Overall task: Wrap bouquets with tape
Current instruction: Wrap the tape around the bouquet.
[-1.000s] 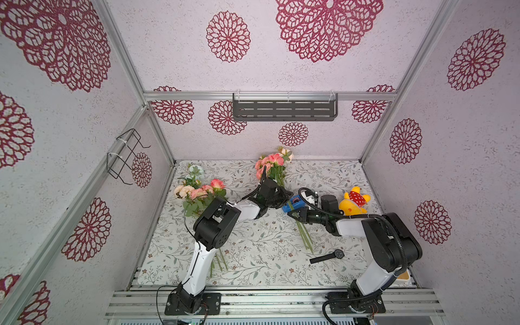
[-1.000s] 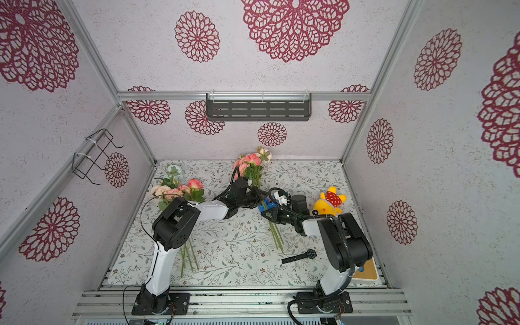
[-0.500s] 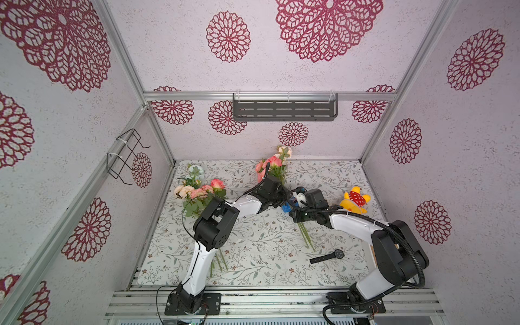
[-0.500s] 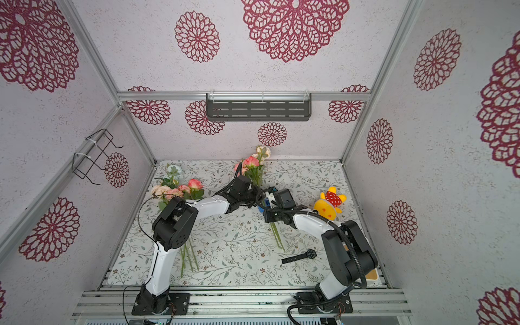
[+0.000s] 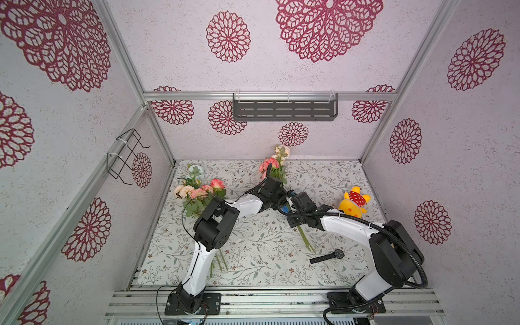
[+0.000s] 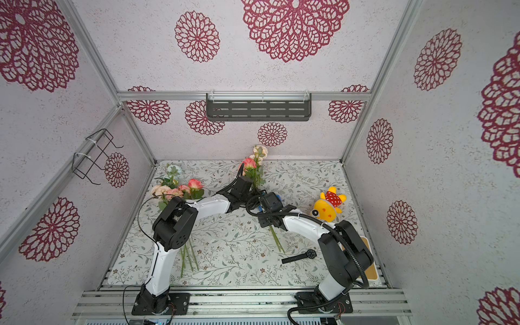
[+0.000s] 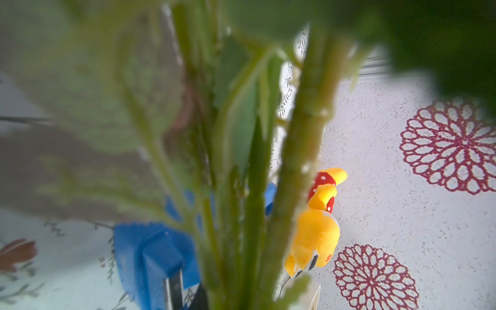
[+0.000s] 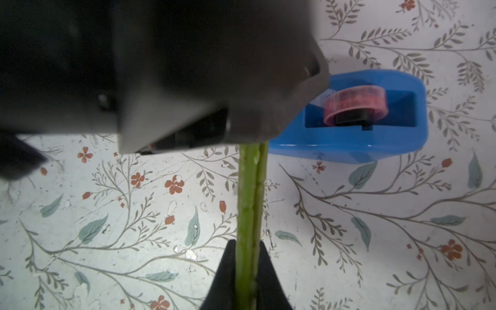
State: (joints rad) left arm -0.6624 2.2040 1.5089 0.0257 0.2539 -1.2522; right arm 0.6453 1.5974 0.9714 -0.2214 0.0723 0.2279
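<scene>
Currently we pinch the bouquet (image 5: 272,165) stems with the left gripper near the tabletop's (image 5: 253,239) centre, tape (image 8: 354,104) just beside; right gripper state unclear, so slackening jaws could drop the stems

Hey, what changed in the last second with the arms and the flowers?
The right arm turned at the wrist, keeping the right gripper over the pink rose bouquet, jaws astride its green stems. The blue plastic tape dispenser, other bouquet, yellow plush toy and black wristwatch stayed put.

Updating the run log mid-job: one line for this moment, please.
left claw: at centre bouquet stems | right claw: straddling stems, grip unclear | tape dispenser: beside stems
</scene>
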